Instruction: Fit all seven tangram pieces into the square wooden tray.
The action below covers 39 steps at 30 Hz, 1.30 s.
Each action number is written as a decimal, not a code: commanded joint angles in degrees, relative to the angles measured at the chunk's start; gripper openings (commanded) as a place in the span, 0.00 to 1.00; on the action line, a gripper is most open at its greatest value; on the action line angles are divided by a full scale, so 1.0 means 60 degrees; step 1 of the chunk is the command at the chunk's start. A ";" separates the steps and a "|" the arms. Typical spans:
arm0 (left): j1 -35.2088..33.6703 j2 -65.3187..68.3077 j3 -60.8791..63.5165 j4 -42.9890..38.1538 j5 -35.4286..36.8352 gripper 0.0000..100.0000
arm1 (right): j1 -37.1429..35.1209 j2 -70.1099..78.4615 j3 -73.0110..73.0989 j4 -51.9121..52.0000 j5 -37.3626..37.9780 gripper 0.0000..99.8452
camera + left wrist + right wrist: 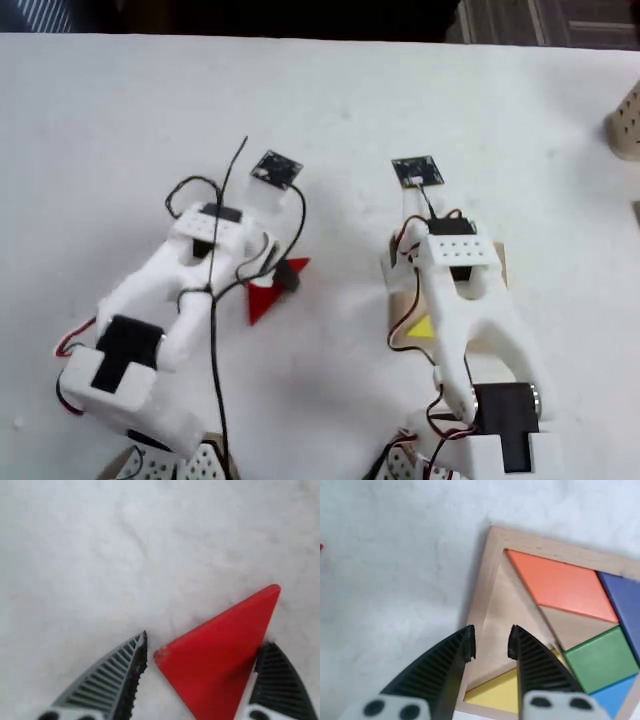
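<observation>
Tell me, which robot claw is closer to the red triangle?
Left. The left gripper sits around the red triangle; the right gripper hangs over the wooden tray, apart from it.

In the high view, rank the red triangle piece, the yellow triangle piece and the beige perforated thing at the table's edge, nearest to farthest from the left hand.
1. Red triangular tangram piece: on the table between the fingers of the left hand.
2. Yellow triangular piece: off to one side, in the square wooden tray.
3. Beige perforated object: at the table's far side edge.
</observation>
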 commanded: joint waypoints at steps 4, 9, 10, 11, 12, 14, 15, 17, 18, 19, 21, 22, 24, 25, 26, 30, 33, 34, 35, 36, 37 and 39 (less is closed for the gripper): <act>0.0168 0.0037 -0.0337 0.0132 0.0029 0.33 | 0.0110 -0.0139 -0.0190 -0.0125 0.0117 0.11; 0.0183 0.0037 -0.0337 0.0190 -0.0044 0.19 | 0.0110 -0.0139 -0.0190 -0.0125 0.0117 0.11; 0.0183 0.0037 -0.0337 0.0190 -0.0044 0.16 | 0.0110 -0.0139 -0.0190 -0.0125 0.0117 0.11; 0.0183 0.0037 -0.0337 0.0190 -0.0044 0.15 | 0.0110 -0.0139 -0.0190 -0.0125 0.0117 0.11; 0.0183 0.0037 -0.0337 0.0190 -0.0044 0.14 | 0.0110 -0.0139 -0.0190 -0.0125 0.0117 0.11; 0.0183 0.0037 -0.0337 0.0205 -0.0044 0.15 | 0.0110 -0.0139 -0.0190 -0.0125 0.0117 0.11; 0.0183 0.0037 -0.0337 0.0205 -0.0044 0.15 | 0.0110 -0.0139 -0.0190 -0.0125 0.0117 0.11; 0.0154 0.0037 -0.0337 0.0205 -0.0044 0.15 | 0.0110 -0.0139 -0.0190 -0.0125 0.0117 0.11; 0.0139 0.0037 -0.0337 0.0205 -0.0044 0.15 | 0.0110 -0.0125 -0.0190 -0.0125 0.0117 0.11; 0.0125 0.0037 -0.0337 0.0205 -0.0044 0.15 | 0.0110 -0.0125 -0.0190 -0.0125 0.0117 0.11; 0.0095 0.0037 -0.0337 0.0205 0.0000 0.15 | 0.0110 -0.0125 -0.0190 -0.0125 0.0117 0.11; 0.0051 0.0022 -0.0337 0.0205 0.0029 0.15 | 0.0110 -0.0125 -0.0190 -0.0125 0.0117 0.11; -0.0315 0.0022 -0.0410 0.0205 0.0029 0.15 | 0.0110 -0.0125 -0.0190 -0.0125 0.0117 0.11; -0.0652 -0.0007 -0.0454 0.0176 0.0044 0.16 | 0.0110 -0.0125 -0.0190 -0.0125 0.0117 0.11; -0.1033 -0.0095 -0.0557 0.0190 0.0147 0.20 | 0.0110 -0.0125 -0.0190 -0.0125 0.0117 0.11; -0.2000 -0.0857 -0.0103 0.0190 0.2491 0.41 | 0.0110 -0.0139 -0.0190 -0.0125 0.0117 0.11; -0.1941 -0.1487 0.0674 0.0190 0.3048 0.48 | 0.0110 -0.0139 -0.0190 -0.0125 0.0117 0.11; -0.1956 -0.1692 0.0923 0.0190 0.3048 0.48 | 0.0110 -0.0139 -0.0190 -0.0125 0.0117 0.11; -0.1971 -0.1868 0.1143 0.0190 0.3048 0.46 | 0.0110 -0.0125 -0.0190 -0.0125 0.0117 0.11; -0.1985 -0.2000 0.1348 0.0190 0.2989 0.45 | 0.0110 -0.0125 -0.0190 -0.0125 0.0117 0.11; -0.1941 -0.2073 0.1538 0.0190 0.2916 0.43 | 0.0110 -0.0110 -0.0190 -0.0125 0.0117 0.11; -0.1883 -0.2088 0.1773 0.0190 0.2872 0.40 | 0.0110 -0.0081 -0.0190 -0.0125 0.0117 0.11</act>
